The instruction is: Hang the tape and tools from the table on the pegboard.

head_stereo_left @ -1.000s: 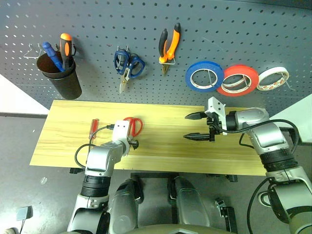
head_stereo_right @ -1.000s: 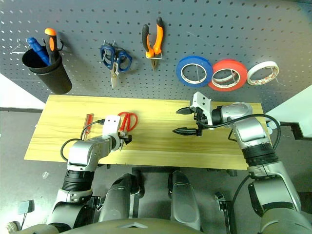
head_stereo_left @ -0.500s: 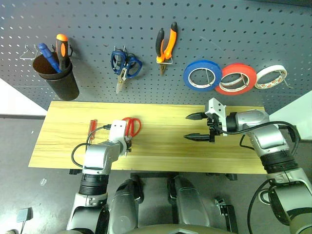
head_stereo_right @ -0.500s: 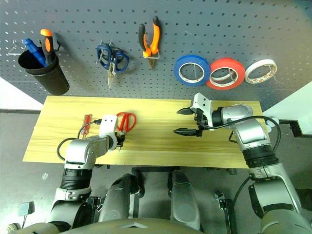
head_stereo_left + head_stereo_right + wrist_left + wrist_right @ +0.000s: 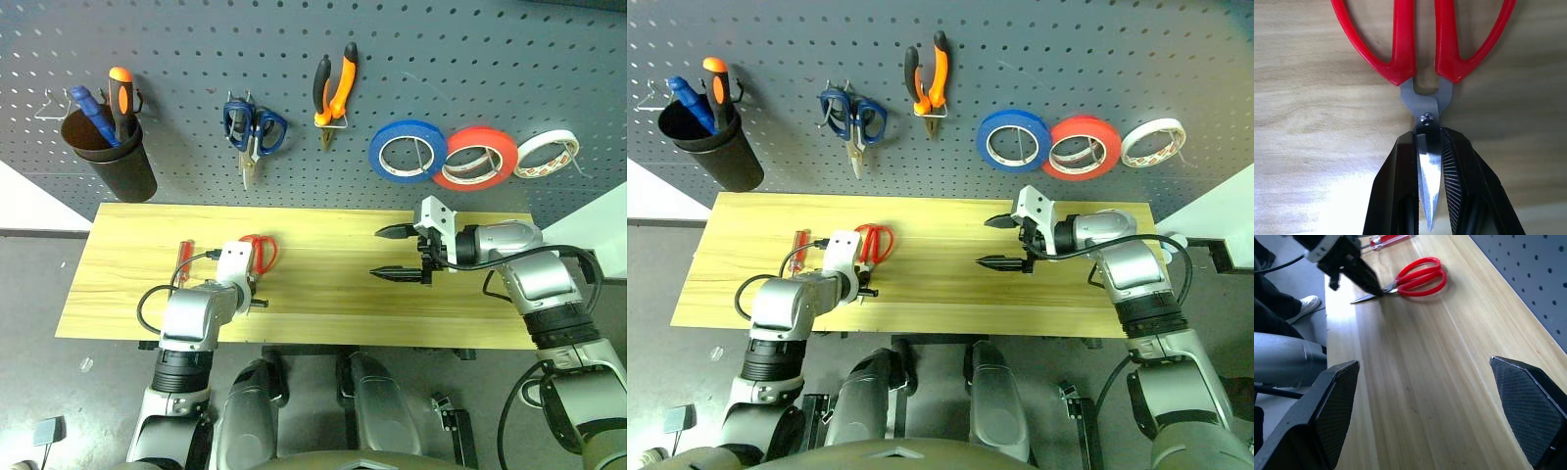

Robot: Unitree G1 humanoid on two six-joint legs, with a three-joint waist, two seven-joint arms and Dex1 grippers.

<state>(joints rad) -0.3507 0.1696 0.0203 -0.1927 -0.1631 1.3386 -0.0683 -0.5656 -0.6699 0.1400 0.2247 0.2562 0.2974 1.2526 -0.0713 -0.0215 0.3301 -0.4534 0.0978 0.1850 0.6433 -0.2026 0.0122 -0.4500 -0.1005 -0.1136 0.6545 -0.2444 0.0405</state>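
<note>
Red-handled scissors lie flat on the table, their blades pinched just below the pivot by the left gripper. The right gripper hovers wide open and empty over the middle. Lift straight and slowly so the blades don't slip, keeping a handle loop free for a hook on the pegboard beyond.

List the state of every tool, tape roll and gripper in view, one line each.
Red scissors: flat on table, blades gripped.
Red screwdriver: lying on table.
Pliers: hung on pegboard.
Blue tape: hung.
Left gripper: shut on blades.
Right gripper: open.
</note>
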